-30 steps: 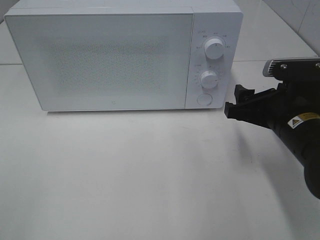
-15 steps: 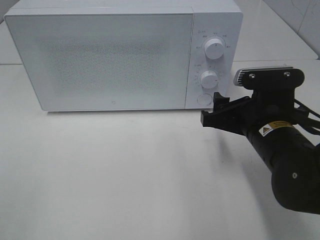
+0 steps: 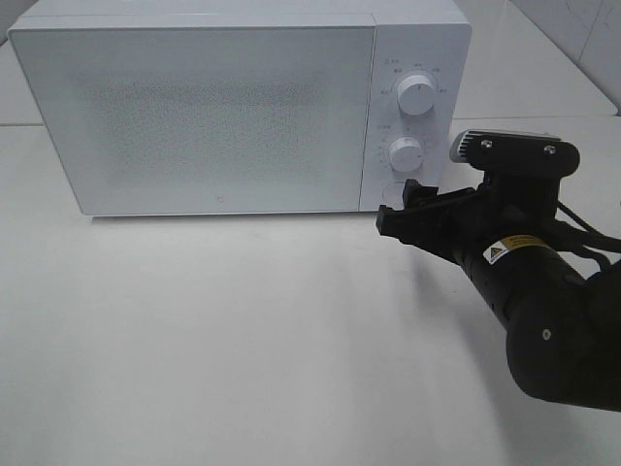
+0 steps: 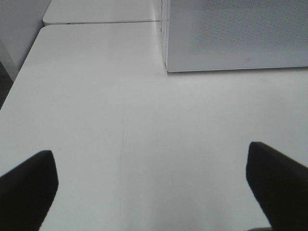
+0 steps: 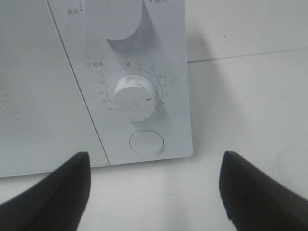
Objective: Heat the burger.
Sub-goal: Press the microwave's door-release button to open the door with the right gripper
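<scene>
Currently my right gripper (image 3: 402, 214) hangs with jaws apart, facing the microwave's (image 3: 213, 107) round button (image 5: 147, 142) (door shut). Left gripper (image 4: 149, 149) is spread wide over the table (image 4: 96, 96), holding nothing. Burger location: I cannot tell.

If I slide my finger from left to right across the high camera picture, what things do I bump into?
Big white microwave door → white control panel with two round dials → black robot arm with a yellow warning sticker.
</scene>
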